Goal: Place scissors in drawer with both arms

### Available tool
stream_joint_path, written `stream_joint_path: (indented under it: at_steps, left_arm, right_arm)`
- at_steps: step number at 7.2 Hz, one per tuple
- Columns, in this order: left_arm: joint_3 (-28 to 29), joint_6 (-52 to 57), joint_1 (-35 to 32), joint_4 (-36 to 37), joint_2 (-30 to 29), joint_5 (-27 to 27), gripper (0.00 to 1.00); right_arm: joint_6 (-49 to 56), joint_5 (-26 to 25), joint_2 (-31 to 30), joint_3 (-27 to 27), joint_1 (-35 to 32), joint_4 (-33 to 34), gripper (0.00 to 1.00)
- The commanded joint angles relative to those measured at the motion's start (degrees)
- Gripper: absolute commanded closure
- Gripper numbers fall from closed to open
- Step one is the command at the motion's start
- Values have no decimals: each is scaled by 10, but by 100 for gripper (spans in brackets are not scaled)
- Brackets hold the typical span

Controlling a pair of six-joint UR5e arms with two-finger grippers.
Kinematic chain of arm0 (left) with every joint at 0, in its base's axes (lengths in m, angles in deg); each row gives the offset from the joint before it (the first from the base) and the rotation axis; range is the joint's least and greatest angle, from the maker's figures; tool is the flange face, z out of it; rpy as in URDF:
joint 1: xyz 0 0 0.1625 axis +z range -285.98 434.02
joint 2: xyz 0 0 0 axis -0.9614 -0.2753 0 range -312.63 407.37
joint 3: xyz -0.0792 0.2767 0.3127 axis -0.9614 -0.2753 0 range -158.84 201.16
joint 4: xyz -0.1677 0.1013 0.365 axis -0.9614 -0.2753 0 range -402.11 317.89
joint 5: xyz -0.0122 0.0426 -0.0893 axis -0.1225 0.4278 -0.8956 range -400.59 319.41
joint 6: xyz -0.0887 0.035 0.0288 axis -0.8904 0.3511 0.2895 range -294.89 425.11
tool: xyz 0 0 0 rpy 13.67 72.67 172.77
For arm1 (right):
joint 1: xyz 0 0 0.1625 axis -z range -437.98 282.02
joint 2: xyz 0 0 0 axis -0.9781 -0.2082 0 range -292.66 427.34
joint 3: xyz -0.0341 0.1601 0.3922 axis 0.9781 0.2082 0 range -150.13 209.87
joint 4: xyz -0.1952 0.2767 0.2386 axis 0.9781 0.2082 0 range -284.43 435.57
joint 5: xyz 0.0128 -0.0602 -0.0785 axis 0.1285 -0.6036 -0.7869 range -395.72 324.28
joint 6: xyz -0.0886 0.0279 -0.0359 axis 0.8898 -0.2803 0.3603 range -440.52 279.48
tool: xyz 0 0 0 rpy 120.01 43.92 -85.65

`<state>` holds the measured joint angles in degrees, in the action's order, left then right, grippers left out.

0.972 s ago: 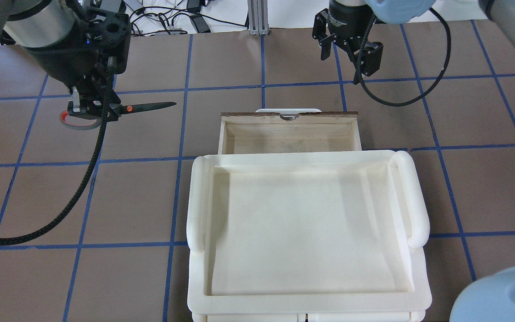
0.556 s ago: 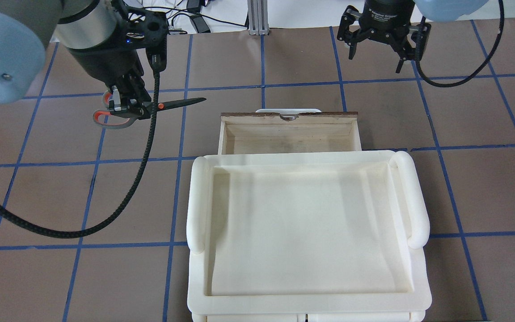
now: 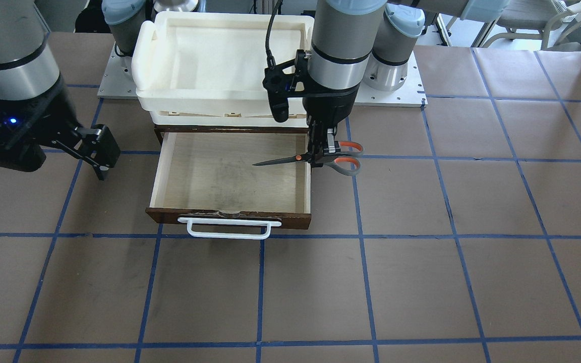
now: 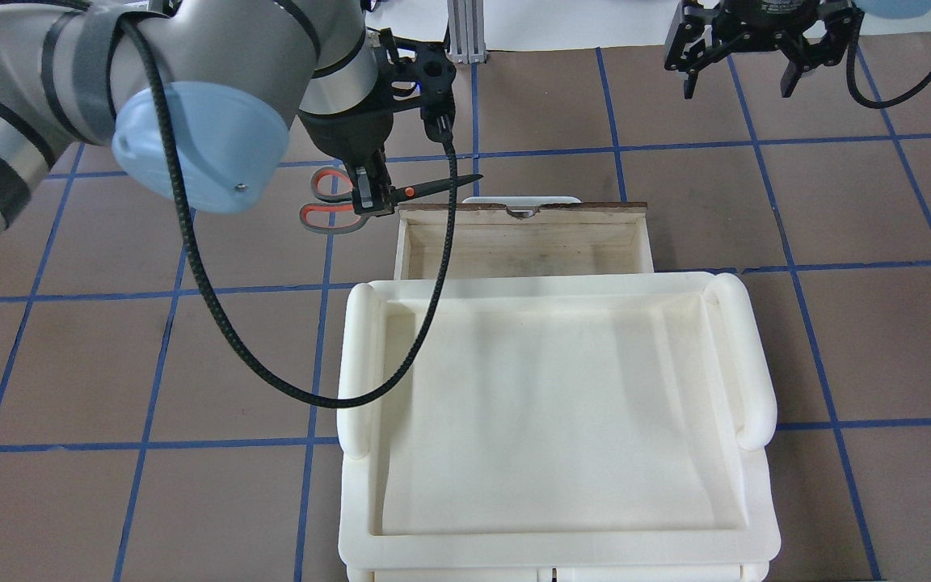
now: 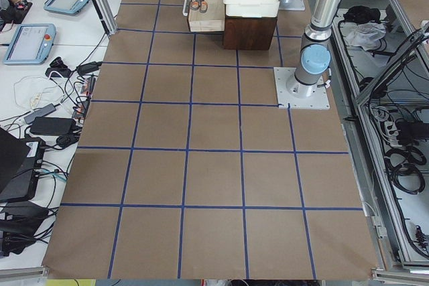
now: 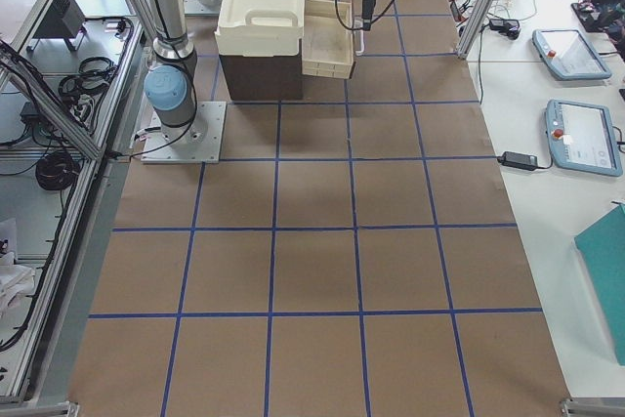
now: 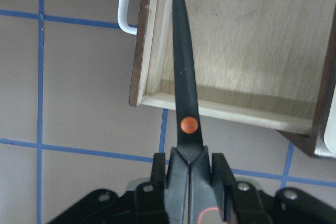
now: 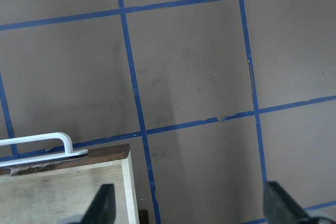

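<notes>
Underneath everything, a brown worktop [image 4: 110, 364] gridded in blue tape. At the robot's side, a cream-white tray [image 4: 356, 364] with thick rolled rims. Then the left arm [image 4: 255, 32], bent down beside the drawer's left wall, jaws clamped on the scissors [image 3: 298, 158] just behind the orange pivot. Opposite, the right arm [image 3: 8, 60], off the drawer's right front corner, jaws spread wide, gripping nothing, above the worktop. Below the tray, the drawer [image 3: 205, 176], pulled out toward the far side, pale plywood inside. Scissors held level in the air, blades shut, tip over the drawer's interior, handle rings outside its left wall. Smallest, the white bar handle [image 3: 227, 235] on the dark brown front.
</notes>
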<state>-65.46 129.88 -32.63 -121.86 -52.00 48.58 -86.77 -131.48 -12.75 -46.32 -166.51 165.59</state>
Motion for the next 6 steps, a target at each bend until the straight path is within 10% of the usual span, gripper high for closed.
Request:
stream_joint_path:
  at_steps: [1,6]
  left_arm:
    - [1,-49,-34,21,-30,-15,100]
    - [-3,-93,-81,48,-77,-16,100]
  right_arm:
    - [17,25,-23,0,22,0,0]
    - [21,30,-43,-18,24,5,0]
